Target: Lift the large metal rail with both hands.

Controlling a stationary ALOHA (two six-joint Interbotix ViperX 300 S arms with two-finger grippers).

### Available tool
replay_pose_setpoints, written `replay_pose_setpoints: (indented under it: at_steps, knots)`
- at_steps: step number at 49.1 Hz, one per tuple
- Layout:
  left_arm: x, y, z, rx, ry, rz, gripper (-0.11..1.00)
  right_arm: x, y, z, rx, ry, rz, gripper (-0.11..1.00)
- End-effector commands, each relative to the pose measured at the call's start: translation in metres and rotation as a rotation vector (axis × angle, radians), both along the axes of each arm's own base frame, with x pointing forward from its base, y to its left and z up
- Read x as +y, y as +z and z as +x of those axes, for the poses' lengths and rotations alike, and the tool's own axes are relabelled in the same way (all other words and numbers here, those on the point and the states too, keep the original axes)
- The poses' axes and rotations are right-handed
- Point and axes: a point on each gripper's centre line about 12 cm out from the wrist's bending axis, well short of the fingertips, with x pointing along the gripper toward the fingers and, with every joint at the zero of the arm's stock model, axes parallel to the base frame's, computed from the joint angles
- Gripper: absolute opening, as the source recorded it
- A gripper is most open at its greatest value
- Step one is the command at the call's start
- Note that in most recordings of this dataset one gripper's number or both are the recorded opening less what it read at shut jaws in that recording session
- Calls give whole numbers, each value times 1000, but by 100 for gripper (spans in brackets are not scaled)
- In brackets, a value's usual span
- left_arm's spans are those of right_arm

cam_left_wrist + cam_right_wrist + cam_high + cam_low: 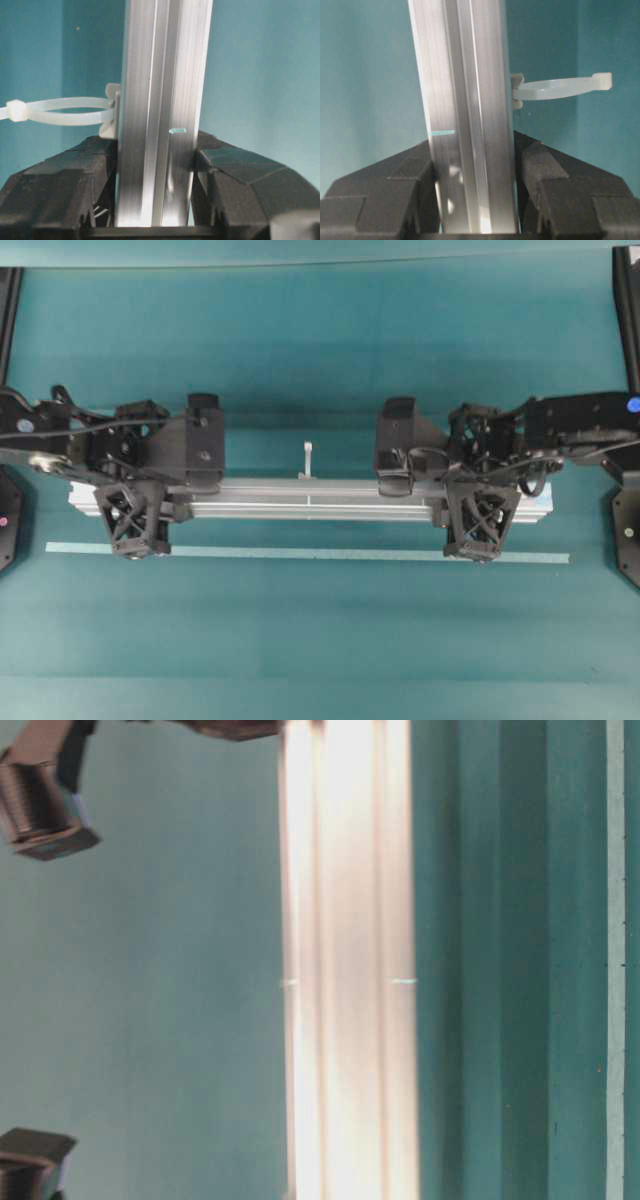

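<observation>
Two black claws pinch a long silver rail near its opposite ends above a teal table. In the left wrist view, the left claw (pixel 155 200) presses its padded jaws flat against both grooved sides of the rail (pixel 162 100), and a white zip tie (pixel 60 111) loops out from the rail's side just above one jaw. The right wrist view shows the same hold: the right claw (pixel 477 200) is pressed onto the rail with a second white zip tie (pixel 555 89) jutting from the side just above a jaw.

From overhead, the left claw (pixel 140 515) grips the rail (pixel 310 498) close to its left end and the right claw (pixel 480 520) close to its right end, the bar running level from side to side between the two arms. A third zip tie (pixel 308 458) sticks out from the middle of the rail's far side. A thin pale tape strip (pixel 300 553) lies on the table (pixel 320 640) parallel to the rail, on its near side and apart from it.

The table-level view shows the rail (pixel 345 970) as a bright grooved band against the teal surface
</observation>
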Motion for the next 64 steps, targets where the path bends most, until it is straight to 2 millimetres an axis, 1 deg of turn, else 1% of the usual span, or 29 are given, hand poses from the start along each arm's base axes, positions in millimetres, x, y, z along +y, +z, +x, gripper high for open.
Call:
replay_pose_setpoints:
  at_steps: [1,9,13,19,45,56,64]
  knots:
    - [3,-2,4,-32,12,1,35,4,-7,0,-6,6,3,39]
    - [2,-17,8,-16,11,-2,35,5,-20,-2,-7,6,1,39]
    - [2,-27,8,6,11,-3,35,5,-26,-3,-9,6,0,39]
    - [0,-35,8,4,4,-2,35,7,-34,-3,-9,12,-1,39]
    - [-5,-56,9,-22,-2,-9,35,17,-62,-3,7,33,-2,39]
    - [-10,-64,13,-33,-17,-11,36,18,-71,-4,14,32,-3,39]
    - [-15,-70,15,-35,-23,-16,35,18,-72,-3,6,29,-3,39]
